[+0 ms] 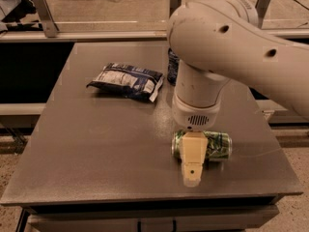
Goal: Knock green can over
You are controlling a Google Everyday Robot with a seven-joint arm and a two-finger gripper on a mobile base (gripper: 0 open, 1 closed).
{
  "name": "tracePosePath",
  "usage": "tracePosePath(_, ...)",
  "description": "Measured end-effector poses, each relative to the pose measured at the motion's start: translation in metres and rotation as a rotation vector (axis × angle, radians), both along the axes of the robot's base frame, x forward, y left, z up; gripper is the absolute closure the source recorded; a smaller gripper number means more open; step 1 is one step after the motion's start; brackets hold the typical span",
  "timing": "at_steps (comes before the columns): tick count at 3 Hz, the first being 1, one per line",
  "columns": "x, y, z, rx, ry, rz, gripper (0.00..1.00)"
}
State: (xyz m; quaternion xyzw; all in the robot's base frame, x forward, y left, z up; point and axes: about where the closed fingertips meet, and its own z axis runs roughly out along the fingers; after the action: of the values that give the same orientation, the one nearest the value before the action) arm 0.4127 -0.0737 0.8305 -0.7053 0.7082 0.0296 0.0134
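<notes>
Centrally, the green can (217,145) is shown lying on its side near the front right of the table (96,149), partly covered by the gripper (192,161) positioned directly over it, which is open, with a snack bag (128,81) set well apart behind.

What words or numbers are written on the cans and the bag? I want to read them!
Green can, lying on its side at the gripper: pale label patches, too blurred to read.
Bag: white print, too blurred to read.
Blue can behind the arm: mostly hidden, nothing readable.
</notes>
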Motion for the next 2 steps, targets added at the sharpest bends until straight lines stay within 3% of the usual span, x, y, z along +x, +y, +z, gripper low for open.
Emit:
tracePosePath(1,0.002,-0.008,0.007,0.046,-0.021,-0.005,0.0)
tracePosePath(2,0.011,-0.048,0.019,0.131,-0.061,-0.057,0.0)
